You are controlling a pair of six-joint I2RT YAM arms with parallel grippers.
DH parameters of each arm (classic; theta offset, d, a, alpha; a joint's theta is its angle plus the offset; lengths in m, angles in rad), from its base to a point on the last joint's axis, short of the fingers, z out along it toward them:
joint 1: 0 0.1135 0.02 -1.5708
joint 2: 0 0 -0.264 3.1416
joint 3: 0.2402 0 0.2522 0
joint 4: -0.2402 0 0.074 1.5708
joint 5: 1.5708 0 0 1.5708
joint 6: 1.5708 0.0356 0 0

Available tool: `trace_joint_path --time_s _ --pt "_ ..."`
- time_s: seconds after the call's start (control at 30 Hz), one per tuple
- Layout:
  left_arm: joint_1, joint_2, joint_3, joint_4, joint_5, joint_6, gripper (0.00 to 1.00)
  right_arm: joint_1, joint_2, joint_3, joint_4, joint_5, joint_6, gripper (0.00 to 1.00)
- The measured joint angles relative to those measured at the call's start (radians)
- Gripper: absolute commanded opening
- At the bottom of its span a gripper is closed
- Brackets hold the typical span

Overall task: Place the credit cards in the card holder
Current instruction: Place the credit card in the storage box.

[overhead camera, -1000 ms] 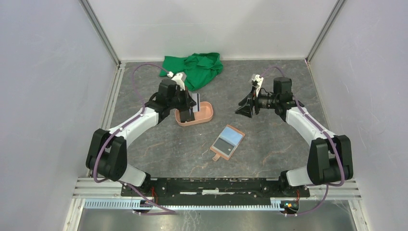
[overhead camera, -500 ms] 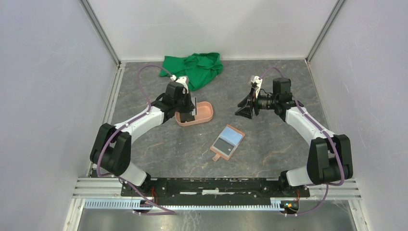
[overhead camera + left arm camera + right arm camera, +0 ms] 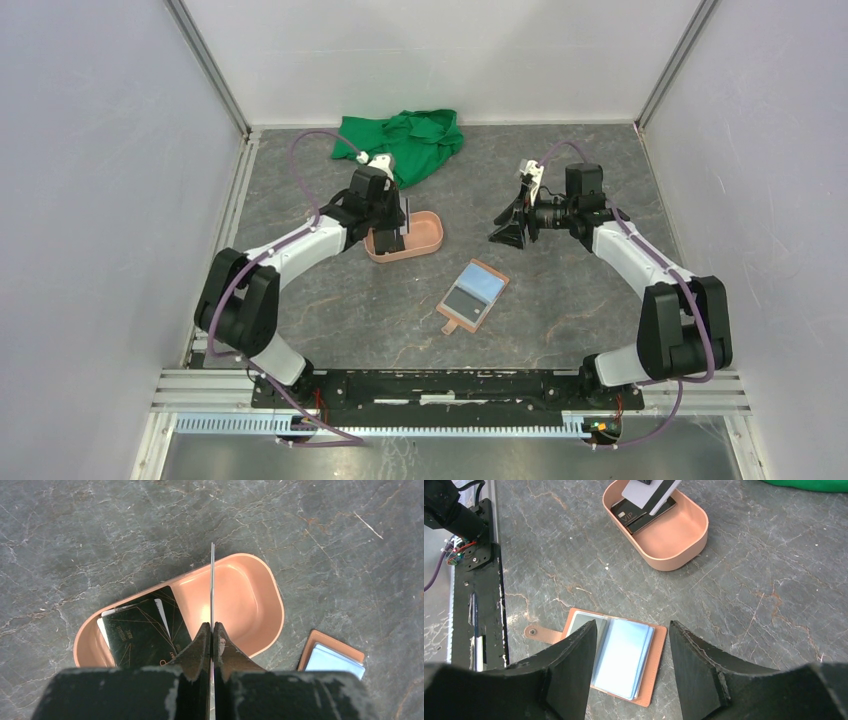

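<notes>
The left gripper [image 3: 211,630] is clamped on one credit card [image 3: 212,580], its jaws pressed almost together on the card's thin body. It holds the card above the pink tray [image 3: 278,611] at the left of the table [image 3: 560,300]. A second ago the card's face tilted toward the overhead camera. Now it stands upright and shows only its edge from above and from the left wrist, and the left arm has swung slightly rightward. The card looks clear of the tray, but the gripper is lowering it, so letting it go in the tray comes next. More stacked cards [image 3: 142,635], dark with a pale one beneath, lie flat in the tray's left end.

A green cloth [image 3: 405,140] is bunched at the far edge, behind the tray.

The card holder [image 3: 473,293] lies open on the table, near and right of the tray and well apart from it. Its closing tab points to the near left. One half looks dark and the other light blue.

The right gripper [image 3: 631,625] hovers to the right of the tray and beyond the holder with its jaws wide and nothing between them. It has barely shifted in the last second.
</notes>
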Motion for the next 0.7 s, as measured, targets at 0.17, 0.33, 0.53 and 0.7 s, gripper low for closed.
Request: trace_joint_path --time_s 0.17,0.33,0.53,0.7 --pt "0.000 0.043 0.006 -0.003 -0.009 -0.019 0.02 0.000 0.010 0.000 -0.010 0.000 -0.011 0.61" --pt "-0.005 0.050 0.006 -0.004 -0.011 -0.033 0.02 0.000 0.013 0.001 -0.015 0.000 -0.019 0.61" --pt "-0.011 0.054 0.008 -0.009 -0.011 -0.045 0.02 0.000 0.023 0.001 -0.029 0.000 -0.025 0.60" --pt "-0.011 0.101 0.036 -0.020 -0.011 -0.061 0.02 0.000 0.023 0.001 -0.031 0.000 -0.032 0.61"
